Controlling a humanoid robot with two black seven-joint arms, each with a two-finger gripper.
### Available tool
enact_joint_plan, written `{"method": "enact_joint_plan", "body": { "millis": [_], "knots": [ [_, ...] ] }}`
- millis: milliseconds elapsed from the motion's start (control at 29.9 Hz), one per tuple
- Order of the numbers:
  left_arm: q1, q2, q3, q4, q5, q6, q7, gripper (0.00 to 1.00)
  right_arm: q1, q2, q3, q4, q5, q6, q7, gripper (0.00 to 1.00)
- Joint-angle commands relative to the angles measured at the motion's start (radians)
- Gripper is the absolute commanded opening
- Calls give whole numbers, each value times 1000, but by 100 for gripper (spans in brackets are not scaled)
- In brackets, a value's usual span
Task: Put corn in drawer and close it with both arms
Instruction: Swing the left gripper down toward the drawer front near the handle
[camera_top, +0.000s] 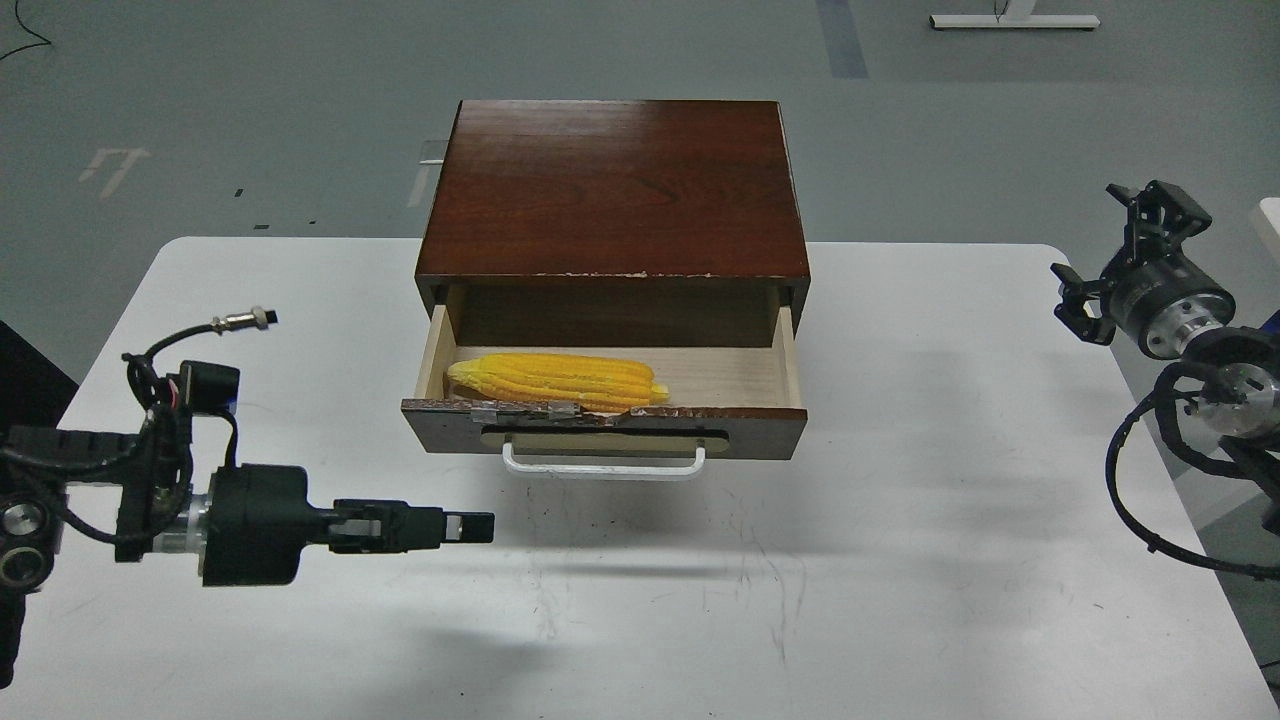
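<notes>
The drawer (604, 428) stands pulled out of the dark-brown cabinet (612, 190), with its white bar handle (603, 465) facing me. The yellow corn (556, 380) lies lengthwise inside it, along the chipped front edge, in the left and middle part. My left gripper (482, 527) hovers well above the table, in front of and below the drawer's left corner, pointing right. It holds nothing, and its fingers overlap side-on. My right gripper (1088, 232) is far right, beyond the table's edge, with its fingers spread and empty.
The white table (900, 560) carries the cabinet at its back middle. My left arm's cables (165, 400) stand over the table's left side. My right arm's cable loop (1150, 480) hangs off the right edge. Grey floor lies behind.
</notes>
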Motion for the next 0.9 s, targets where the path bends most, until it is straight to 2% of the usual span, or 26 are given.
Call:
{"method": "enact_joint_plan", "body": {
  "millis": [0,368,603,870],
  "knots": [
    [2,-53,27,8,22,0,0,0,-1,-1,1,-2,-35,1,0,96],
    [9,-185,27,101,14,0,0,0,-12,2,-1,-20,-45,1,0,96],
    [34,-191,24,106,3,3,0,0,-13,11,-1,-20,-69,-1,0,96],
    [34,-221,21,117,-124,164,0,0,-21,29,-1,-49,-74,1,0,96]
  ]
}}
